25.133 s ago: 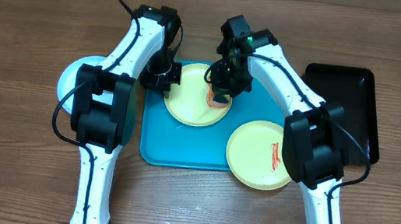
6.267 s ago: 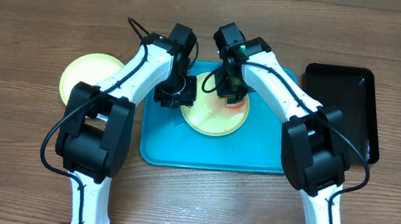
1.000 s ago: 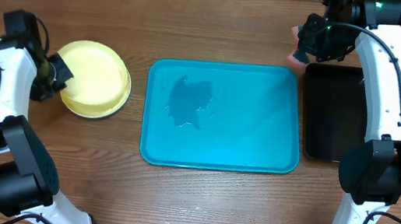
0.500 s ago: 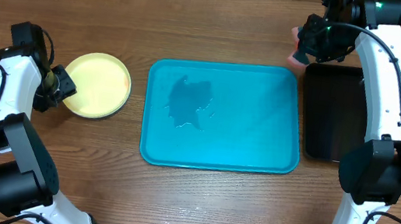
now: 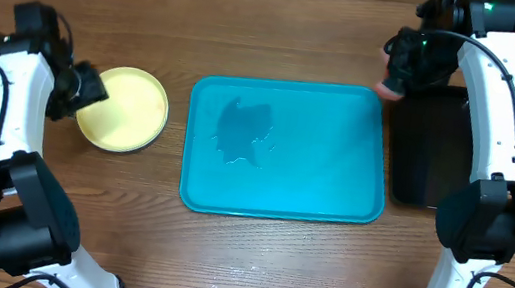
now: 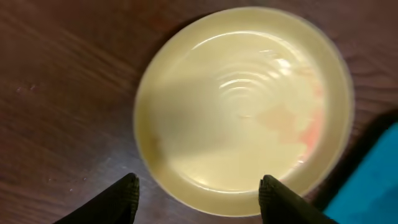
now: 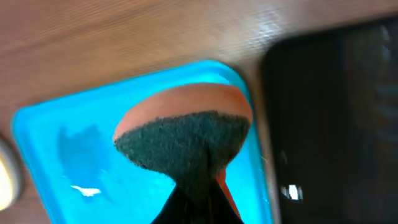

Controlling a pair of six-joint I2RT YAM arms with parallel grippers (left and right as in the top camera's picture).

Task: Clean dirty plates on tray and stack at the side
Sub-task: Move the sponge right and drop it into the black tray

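Note:
A pale yellow plate [image 5: 125, 108] lies flat on the wood left of the turquoise tray [image 5: 332, 185]; whatever is under it is hidden. In the left wrist view this plate [image 6: 242, 106] shows a faint reddish smear near its right rim. My left gripper [image 5: 78, 89] is at the plate's left edge, open [image 6: 199, 198], its fingers [image 6: 121, 199] well above the near rim and not touching it. The tray holds no plates, only wet marks [image 5: 244, 132]. My right gripper [image 5: 404, 72] hovers over the tray's far right corner, shut [image 7: 199, 193] on an orange sponge [image 7: 186, 134] with a dark green scouring face.
A glossy black tray [image 5: 434, 144] lies right of the turquoise one, almost touching it, and shows in the right wrist view too [image 7: 336, 93]. Bare wooden table surrounds both trays. The turquoise tray's corner [image 6: 373, 180] is close beside the plate.
My left gripper opened and let go of the yellow plate, which went from tilted to lying flat, then drew back up and left. My right gripper moved up and right with the sponge.

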